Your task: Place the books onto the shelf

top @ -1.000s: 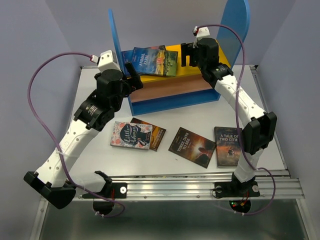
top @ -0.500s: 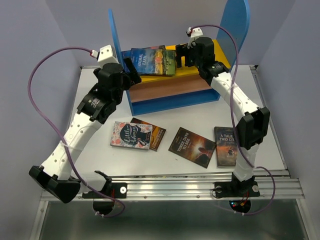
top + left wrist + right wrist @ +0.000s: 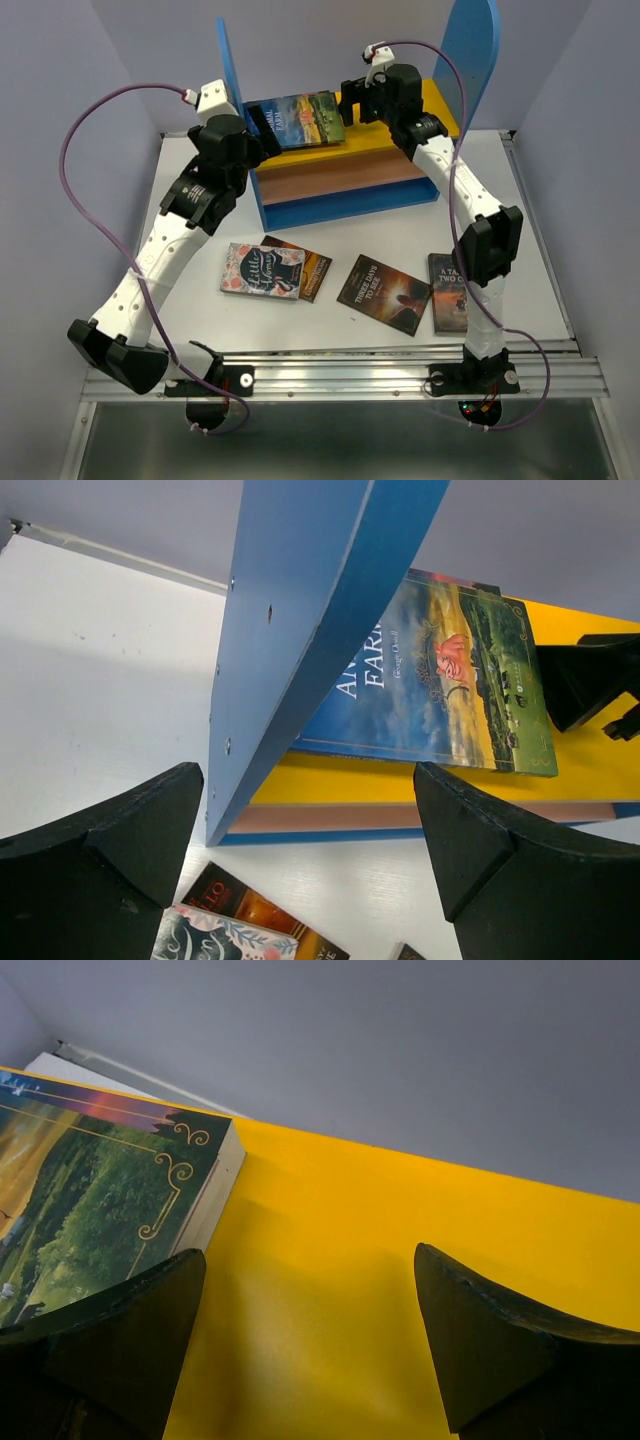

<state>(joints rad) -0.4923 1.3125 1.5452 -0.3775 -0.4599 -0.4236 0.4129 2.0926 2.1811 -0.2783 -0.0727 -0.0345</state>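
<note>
Both arms have reached further in toward the shelf point(image 3: 340, 205) since a second ago, and Animal Farm point(image 3: 300, 118) has slid toward the left end of the yellow top board point(image 3: 440, 112) - your right gripper point(image 3: 352, 105) has followed it from the right.

That gripper's fingers are spread over the bare yellow board, just beside the book's right edge; you cannot tell whether they touch it. Your left gripper point(image 3: 258, 128) is spread wide too, gripping nothing, at the shelf's near left corner - in its wrist view the left blue side panel point(image 3: 300, 630) runs up between the fingers.

Four books lie along the near edge of the table point(image 3: 540, 200): a dark floral-cover book point(image 3: 262, 270) overlapping an orange-brown one point(image 3: 314, 268), then Three Days to See point(image 3: 384, 293), then A Tale of Two Cities point(image 3: 452, 295), partly hidden behind your right arm.
</note>
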